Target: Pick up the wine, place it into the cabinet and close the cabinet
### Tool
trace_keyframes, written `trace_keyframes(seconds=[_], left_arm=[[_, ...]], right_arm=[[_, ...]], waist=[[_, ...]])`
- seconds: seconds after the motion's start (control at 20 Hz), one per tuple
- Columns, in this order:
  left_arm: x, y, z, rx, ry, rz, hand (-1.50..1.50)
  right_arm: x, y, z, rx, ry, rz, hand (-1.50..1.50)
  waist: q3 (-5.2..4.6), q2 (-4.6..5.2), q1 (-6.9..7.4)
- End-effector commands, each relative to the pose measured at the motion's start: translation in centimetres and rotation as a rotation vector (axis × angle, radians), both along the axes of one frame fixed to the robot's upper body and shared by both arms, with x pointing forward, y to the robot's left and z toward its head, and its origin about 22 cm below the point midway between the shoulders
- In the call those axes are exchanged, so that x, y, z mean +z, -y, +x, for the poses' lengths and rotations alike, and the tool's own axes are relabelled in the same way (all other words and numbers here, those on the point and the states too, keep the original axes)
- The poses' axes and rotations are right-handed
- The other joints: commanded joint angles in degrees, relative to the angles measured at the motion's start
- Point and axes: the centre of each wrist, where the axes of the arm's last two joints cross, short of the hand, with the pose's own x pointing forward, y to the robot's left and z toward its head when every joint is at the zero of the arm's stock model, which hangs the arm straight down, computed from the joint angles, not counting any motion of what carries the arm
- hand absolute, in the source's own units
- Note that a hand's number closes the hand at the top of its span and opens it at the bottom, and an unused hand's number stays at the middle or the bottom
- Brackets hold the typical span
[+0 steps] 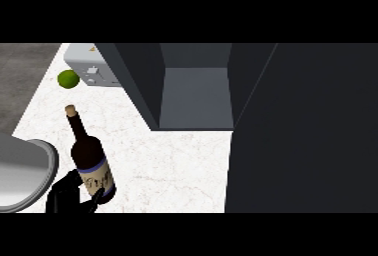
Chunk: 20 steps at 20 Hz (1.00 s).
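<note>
My left black hand (pixel 70 197): at the view's lower left, fingers and thumb curled round the base of the dark glass wine bottle (pixel 90 157).

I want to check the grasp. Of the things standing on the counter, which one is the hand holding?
The wine bottle: the left hand curls round its lower part. The green lime and the grey toaster sit apart, near the counter's far edge, untouched.

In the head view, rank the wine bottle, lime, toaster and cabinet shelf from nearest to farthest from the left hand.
1. Wine bottle: held in the left hand, lower left.
2. Lime: upper left on the counter.
3. Toaster and cabinet shelf: too close to call; toaster top left, shelf top centre inside the open cabinet.
</note>
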Motion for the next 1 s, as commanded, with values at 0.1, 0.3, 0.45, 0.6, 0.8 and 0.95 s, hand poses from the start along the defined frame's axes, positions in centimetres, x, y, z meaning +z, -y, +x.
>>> trace_keyframes(seconds=[0.1,0.3,0.45,0.6,0.8,0.95], left_arm=[[-1.0,2.0,-1.0,-0.314,-0.027,-0.002,1.5],[-1.0,1.8,-1.1,-0.325,0.025,-0.018,1.5],[-0.2,4.1,-0.8,-0.37,0.103,-0.067,1.5],[1.6,4.2,-0.3,-0.417,0.118,-0.086,1.5],[4.5,4.4,-0.9,-0.405,0.168,-0.078,1.5],[6.8,5.9,0.4,-0.413,0.178,-0.073,1.5]], right_arm=[[0.1,0.0,-0.4,-0.007,0.004,0.019,-1.5],[-0.7,-0.4,0.3,0.001,-0.016,0.007,-1.5],[0.7,-0.3,0.5,-0.004,-0.006,-0.006,-1.5],[-0.5,0.1,-1.2,-0.007,-0.012,-0.009,-1.5],[-0.5,-0.5,0.9,-0.024,-0.009,0.017,-1.5],[-1.5,1.0,0.1,-0.006,0.008,0.016,-1.5]], waist=[[-0.24,0.1,-0.32],[-0.25,0.13,-0.08],[-0.22,0.04,0.36],[-0.14,-0.1,0.12],[-0.16,0.0,0.69],[-0.15,0.02,0.27]])
